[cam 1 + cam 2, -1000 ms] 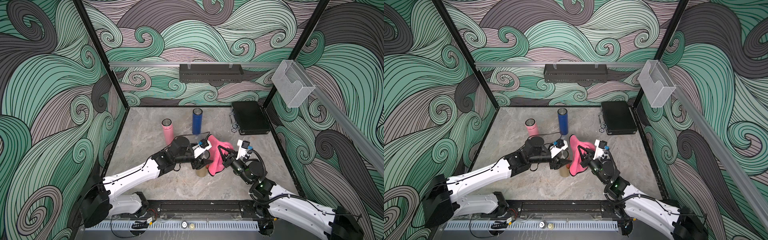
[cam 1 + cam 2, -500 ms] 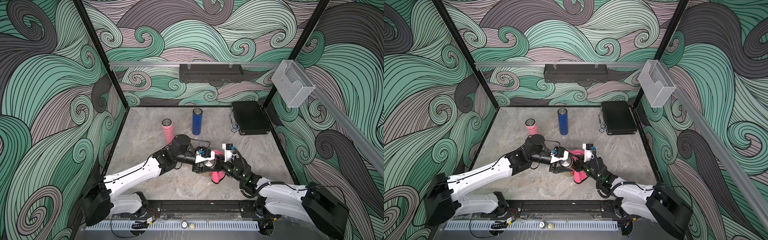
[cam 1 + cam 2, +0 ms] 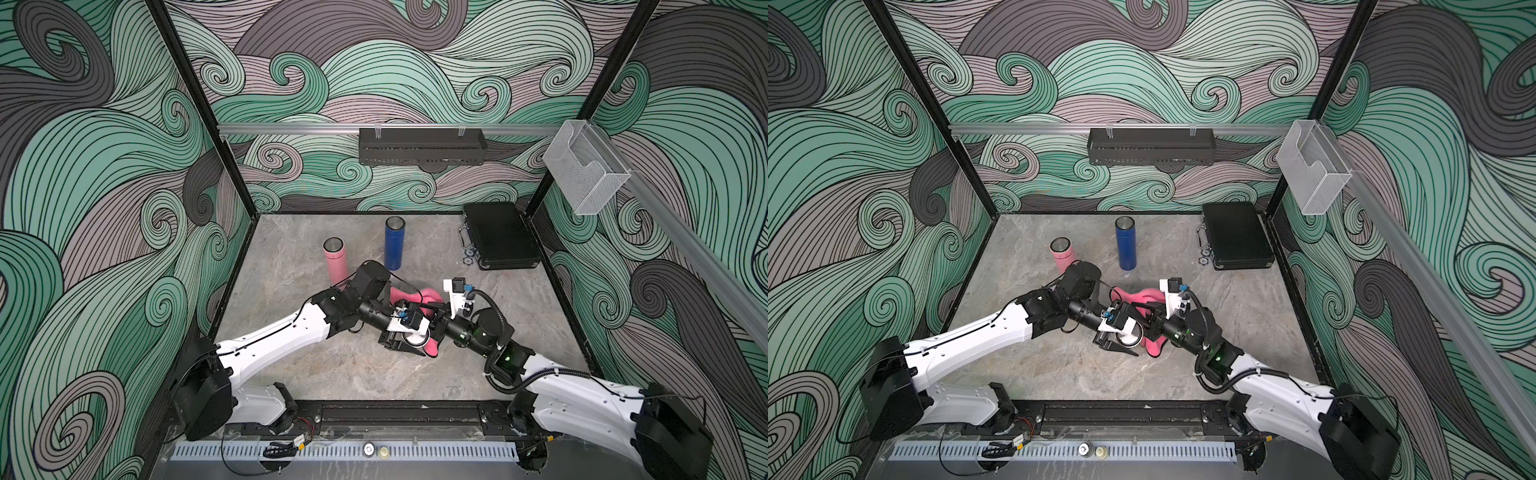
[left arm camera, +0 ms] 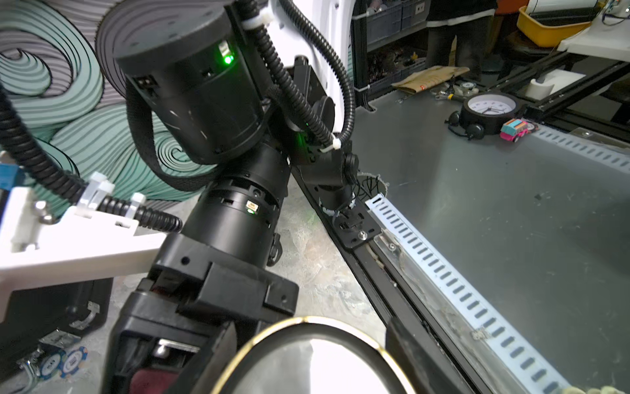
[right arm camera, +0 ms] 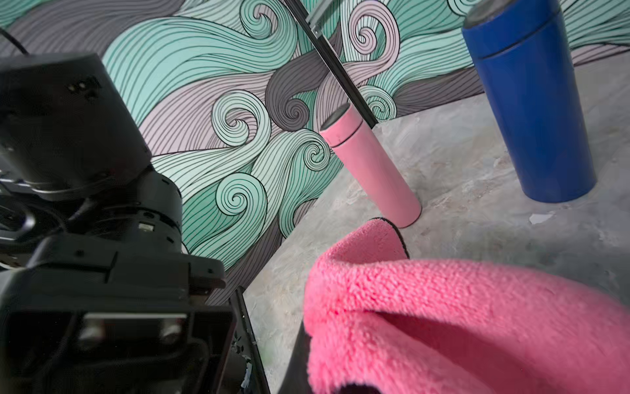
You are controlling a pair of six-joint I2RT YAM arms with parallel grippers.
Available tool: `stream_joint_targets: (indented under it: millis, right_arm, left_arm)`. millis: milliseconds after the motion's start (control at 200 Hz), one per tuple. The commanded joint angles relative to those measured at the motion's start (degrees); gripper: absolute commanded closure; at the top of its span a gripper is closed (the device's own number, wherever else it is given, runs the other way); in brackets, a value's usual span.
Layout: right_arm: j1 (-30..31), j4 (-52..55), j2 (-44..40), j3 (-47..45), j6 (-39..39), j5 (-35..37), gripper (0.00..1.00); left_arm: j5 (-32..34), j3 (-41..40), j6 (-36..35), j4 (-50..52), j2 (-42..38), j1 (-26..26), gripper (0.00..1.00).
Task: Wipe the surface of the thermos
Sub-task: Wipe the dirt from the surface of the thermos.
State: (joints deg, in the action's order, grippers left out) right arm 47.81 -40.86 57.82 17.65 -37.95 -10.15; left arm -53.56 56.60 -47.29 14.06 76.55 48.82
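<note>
In both top views my left gripper [image 3: 410, 345] [image 3: 1122, 345] is shut on the thermos [image 3: 414, 338] [image 3: 1128, 338], of which only the silver, gold-rimmed top shows, above mid-table. The left wrist view shows that top [image 4: 308, 361] between two dark fingers [image 4: 218, 354]. My right gripper [image 3: 433, 321] [image 3: 1151, 321] is shut on a pink cloth [image 3: 415, 295] [image 3: 1142, 297] that lies against the thermos's far and right side. In the right wrist view the cloth [image 5: 460, 324] hides the jaws, and the thermos body is out of sight.
A pink thermos [image 3: 335, 259] [image 5: 371, 170] and a blue thermos [image 3: 394, 243] [image 5: 531, 102] stand upright behind the arms. A black case [image 3: 500, 235] lies at the back right with poker chips [image 3: 467, 259] beside it. The two wrists nearly touch.
My right arm has come down and in from the right, bringing the cloth from hanging beside the thermos to lying against it. The left gripper has shifted the thermos toward the near edge.
</note>
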Motion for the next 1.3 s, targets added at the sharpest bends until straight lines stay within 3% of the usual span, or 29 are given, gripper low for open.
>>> stream_joint_targets:
  millis: [0,425,630,786,1136,1291]
  right_arm:
    - [-0.33,-2.51,3.66,-1.14,-0.56,-1.04,1.00]
    - [-0.27,3.04,-2.62,4.64,0.65,-4.74,1.00]
    - [-0.48,-2.52,4.84,0.66,-0.42,-2.79,1.00]
    - [-0.70,-6.69,9.22,-0.77,-1.42,-3.14,1.00]
    - [-0.44,4.44,-4.30,4.56,0.86,-4.49,1.00]
    - [-0.44,3.87,-3.44,1.38,0.70,-2.29,1.00]
  left_arm:
    - [-6.38,5.02,-8.36,3.87,0.90,1.19,1.00]
    - [-10.86,5.81,-17.16,11.21,0.50,1.01,1.00]
    - [-13.15,6.58,-18.98,13.55,0.48,0.18,1.00]
    - [-12.72,6.51,-15.96,11.51,0.10,-0.60,1.00]
    - [-9.40,4.94,-13.62,9.76,-1.54,-1.18,1.00]
    - [-9.84,4.75,-13.44,8.92,-1.17,-1.18,1.00]
